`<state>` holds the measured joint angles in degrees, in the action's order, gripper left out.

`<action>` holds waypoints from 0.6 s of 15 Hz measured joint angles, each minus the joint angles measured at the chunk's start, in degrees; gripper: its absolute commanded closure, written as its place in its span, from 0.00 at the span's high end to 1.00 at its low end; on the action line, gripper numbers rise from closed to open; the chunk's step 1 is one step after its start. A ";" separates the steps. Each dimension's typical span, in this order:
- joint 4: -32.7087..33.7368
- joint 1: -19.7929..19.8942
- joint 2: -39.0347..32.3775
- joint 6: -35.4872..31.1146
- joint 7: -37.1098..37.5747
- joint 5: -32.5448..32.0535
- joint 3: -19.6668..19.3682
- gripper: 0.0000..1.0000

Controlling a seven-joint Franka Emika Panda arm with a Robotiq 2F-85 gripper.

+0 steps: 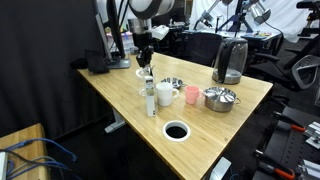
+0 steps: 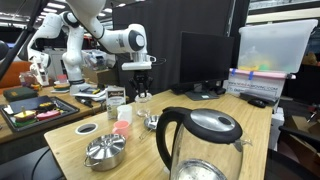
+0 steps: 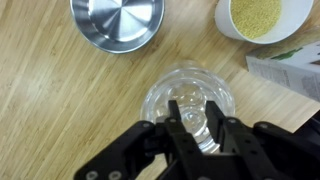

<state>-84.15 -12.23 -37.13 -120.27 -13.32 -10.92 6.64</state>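
1. The clear glass (image 3: 196, 82) stands upright on the wooden table (image 3: 60, 110). In the wrist view it is seen from straight above as a round, see-through outline.
2. The gripper (image 3: 195, 120) comes down on it from above. Its two dark fingers (image 3: 177, 122) are drawn in and pinch the upper part of the glass between them. Both tips lie inside the round outline. Whether they clamp the rim or a narrower top cannot be told.
3. In both exterior views the gripper (image 1: 146, 60) (image 2: 140, 82) hangs vertically over the glass (image 1: 146, 76) (image 2: 141, 98), at the far side of the group of dishes.
4. Just beyond the glass in the wrist view lies a steel bowl (image 3: 117, 22), apart from it.
5. Beside that, a white mug (image 3: 262, 18) holds yellow grains.
6. A printed carton (image 3: 288, 75) lies near the glass. Its print is too small and blurred to read.
7. Farther out in an exterior view stands a pink cup (image 1: 190, 95).
8. A lidded steel pot (image 1: 218, 97) and an electric kettle (image 1: 230, 62) stand well apart from the gripper. No brand can be read on them.
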 measured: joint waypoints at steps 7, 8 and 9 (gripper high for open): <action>2.16 -0.09 -0.79 5.44 -3.20 0.00 0.90 0.08; 2.64 -0.12 -1.02 6.24 -3.75 0.00 0.99 0.08; 2.98 -0.15 -1.20 6.83 -4.22 0.00 1.06 0.08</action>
<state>-81.17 -12.38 -38.33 -113.44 -17.54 -10.92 7.70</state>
